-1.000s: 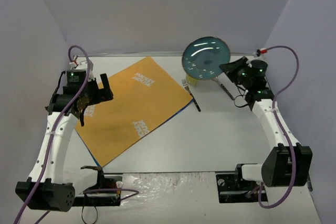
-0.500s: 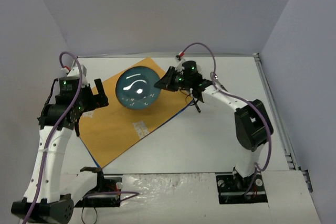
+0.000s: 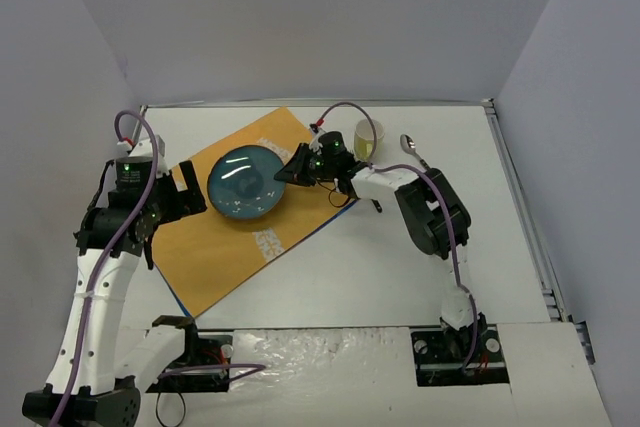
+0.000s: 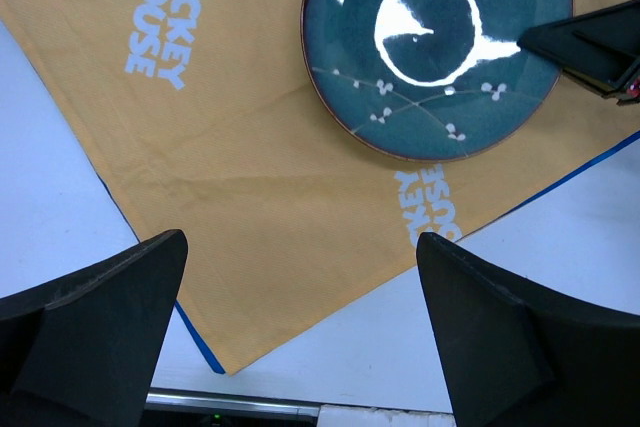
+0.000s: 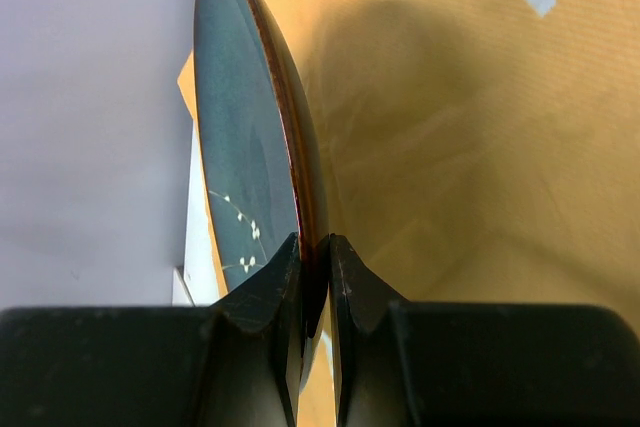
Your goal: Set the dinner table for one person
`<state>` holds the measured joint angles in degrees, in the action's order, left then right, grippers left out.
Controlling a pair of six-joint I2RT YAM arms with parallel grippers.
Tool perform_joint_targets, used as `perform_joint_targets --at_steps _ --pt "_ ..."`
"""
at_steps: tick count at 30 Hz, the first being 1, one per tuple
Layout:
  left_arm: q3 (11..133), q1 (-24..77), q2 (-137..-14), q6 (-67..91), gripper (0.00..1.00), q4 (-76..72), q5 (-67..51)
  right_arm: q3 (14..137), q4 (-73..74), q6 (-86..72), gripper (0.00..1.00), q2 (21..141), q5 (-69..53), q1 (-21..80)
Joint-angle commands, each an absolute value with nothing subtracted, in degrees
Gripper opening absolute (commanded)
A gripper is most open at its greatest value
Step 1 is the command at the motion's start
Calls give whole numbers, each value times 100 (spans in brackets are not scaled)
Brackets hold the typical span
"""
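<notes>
A dark teal plate [image 3: 246, 183] with a brown rim and small white flowers is over the orange placemat [image 3: 205, 247] on the white dinner table [image 3: 420, 267]. My right gripper [image 3: 290, 173] is shut on the plate's right rim; in the right wrist view its fingertips [image 5: 288, 265] pinch the rim edge-on [image 5: 262, 107]. My left gripper [image 3: 186, 187] is open and empty above the placemat's left side, left of the plate. The left wrist view shows the plate [image 4: 440, 47] lying over the placemat [image 4: 250, 207], with the right gripper's fingers [image 4: 590, 42] at its rim.
A yellowish cup [image 3: 369, 139] stands behind the right gripper. A spoon [image 3: 411, 150] lies to its right. A fork [image 3: 376, 205] is partly hidden under the right arm. The placemat's near corner [image 4: 225, 367] lies close to the table's metal edge strip [image 4: 230, 405].
My right gripper has carried the plate from the back right of the table leftward and down over the placemat. My left arm has shifted slightly toward the near side.
</notes>
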<state>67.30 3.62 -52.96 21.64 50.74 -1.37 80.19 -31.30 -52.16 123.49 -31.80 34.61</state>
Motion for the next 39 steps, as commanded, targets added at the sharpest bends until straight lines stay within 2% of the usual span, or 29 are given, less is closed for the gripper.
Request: perform_joint_targets --at_steps 1,15,38,39 --pt "6735 325 -5159 2253 97 4966 -53 8689 -5133 -5868 0 12217 -3688 3516" --pt "6611 325 -5166 2226 97 4977 95 8835 -5493 -6212 0 12838 -3636 3619" --pt "6521 325 -5327 2153 97 4799 9 8097 -5175 -6031 0 12998 -3429 3597" --pt "6517 325 -5330 2153 97 4799 13 8086 -5113 -5974 6 13003 -3411 3591"
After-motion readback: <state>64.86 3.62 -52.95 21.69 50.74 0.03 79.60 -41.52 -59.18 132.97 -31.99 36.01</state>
